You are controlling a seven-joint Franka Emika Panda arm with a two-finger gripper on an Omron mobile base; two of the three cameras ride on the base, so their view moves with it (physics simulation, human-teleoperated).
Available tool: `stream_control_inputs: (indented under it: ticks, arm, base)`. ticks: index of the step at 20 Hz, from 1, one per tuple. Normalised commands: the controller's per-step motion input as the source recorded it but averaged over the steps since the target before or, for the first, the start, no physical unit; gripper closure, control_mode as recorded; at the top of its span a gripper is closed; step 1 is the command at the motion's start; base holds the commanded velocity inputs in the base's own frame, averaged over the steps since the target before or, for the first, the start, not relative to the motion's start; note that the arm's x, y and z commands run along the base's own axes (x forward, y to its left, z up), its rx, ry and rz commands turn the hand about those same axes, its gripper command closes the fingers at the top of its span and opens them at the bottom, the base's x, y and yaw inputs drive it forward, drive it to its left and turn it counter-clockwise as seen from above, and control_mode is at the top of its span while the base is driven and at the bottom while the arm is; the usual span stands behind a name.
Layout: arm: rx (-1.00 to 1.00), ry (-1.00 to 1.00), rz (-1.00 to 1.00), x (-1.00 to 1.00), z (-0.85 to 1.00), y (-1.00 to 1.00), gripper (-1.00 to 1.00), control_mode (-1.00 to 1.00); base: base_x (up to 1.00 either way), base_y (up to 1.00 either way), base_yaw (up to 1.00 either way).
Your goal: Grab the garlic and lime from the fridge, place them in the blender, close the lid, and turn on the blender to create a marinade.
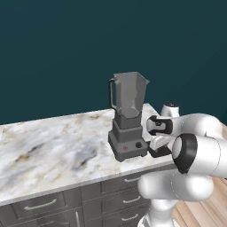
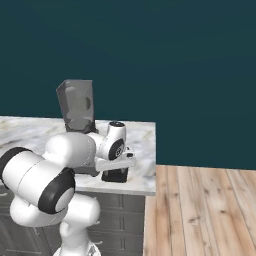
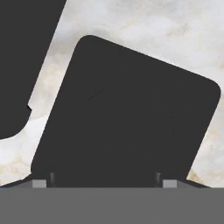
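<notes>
**Claw low over the black lid beside the blender**

Here the claw (image 3: pixel 105 177) sits right down over the lid (image 3: pixel 127 113), a flat black square with rounded corners lying on the marble bench (image 3: pixel 144 26). In the hand view its two small dark fingertips (image 3: pixel 52 177) stand at the lid's near edge, set wide, about as far apart as the lid is broad; whether they touch it I cannot tell. A second dark shape, the corner of the blender's base, fills the upper left of that view, just beside the lid with a strip of marble between them.

From the left base view the lid lies on the bench just right of the blender (image 1: pixel 129 116), near the bench's right end, partly hidden by the white arm. The blender stands upright, its smoky jar open at the top, the side handle turned left. Behind it rises a dark teal wall (image 1: pixel 53 53); a wooden floor (image 2: pixel 210 210) runs past the bench's end.
</notes>
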Motion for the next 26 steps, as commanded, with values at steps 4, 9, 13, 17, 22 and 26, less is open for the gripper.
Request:
stream_control_inputs:
  ticks: [4, 9, 13, 17, 22, 26]
  arm:
    - [-0.02, 0.01, 0.01, 0.00, -0.04, -0.03, -1.00, -1.00]
    - [-0.02, -0.01, 0.08, 0.00, -0.10, -0.12, -1.00, -1.00]
    - [-0.07, 0.00, 0.08, 0.00, -0.50, 0.00, -1.00, -1.00]
    - [0.00, 0.00, 0.01, 0.00, -0.16, 0.12, -1.00, -1.00]
    - [0.00, 0.00, 0.00, 0.05, 0.01, 0.16, -1.00, -1.00]
    - [0.00, 0.00, 0.00, 0.06, -0.03, 0.11, -1.00, -1.00]
  base:
    - [0.00, 0.00, 0.00]
    - [0.00, 0.00, 0.00]
    - [0.00, 0.00, 0.00]
    - [0.00, 0.00, 0.00]
    - [0.00, 0.00, 0.00]
    - [0.00, 0.00, 0.00]
